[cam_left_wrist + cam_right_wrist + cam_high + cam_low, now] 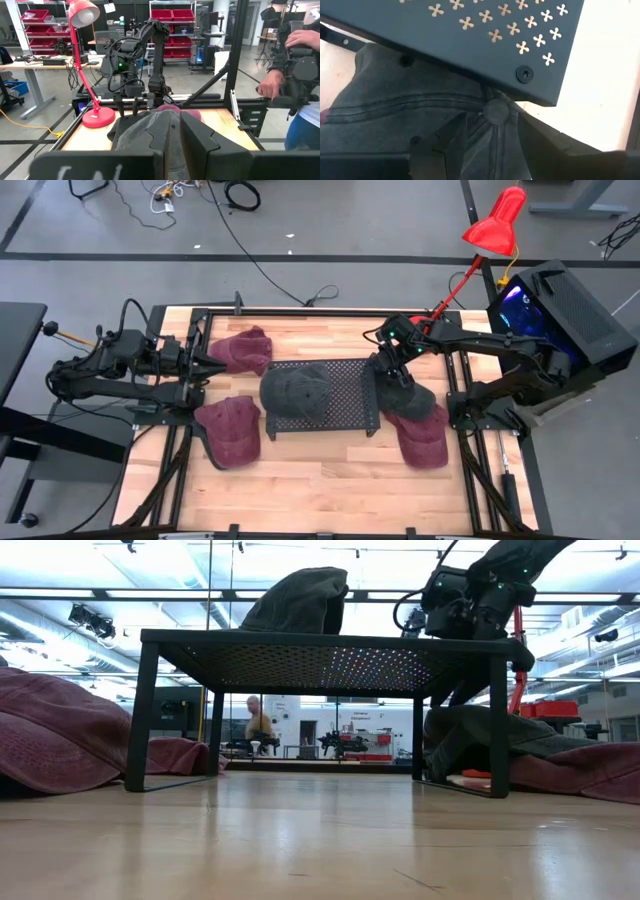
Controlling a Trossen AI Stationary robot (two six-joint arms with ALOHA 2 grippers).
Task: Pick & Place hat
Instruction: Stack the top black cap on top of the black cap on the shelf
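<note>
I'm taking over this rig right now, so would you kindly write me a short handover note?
Right gripper: down on the grey hat beside the rack's right end, fingers spread around its crown; hat not lifted yet.
Left gripper: waiting at the table's left side, shut, holding nothing.
Done: one grey hat sits on the black perforated rack.
Left: raise the grey hat and place it. Three maroon hats remain on the table: back left, front left, front right.
</note>
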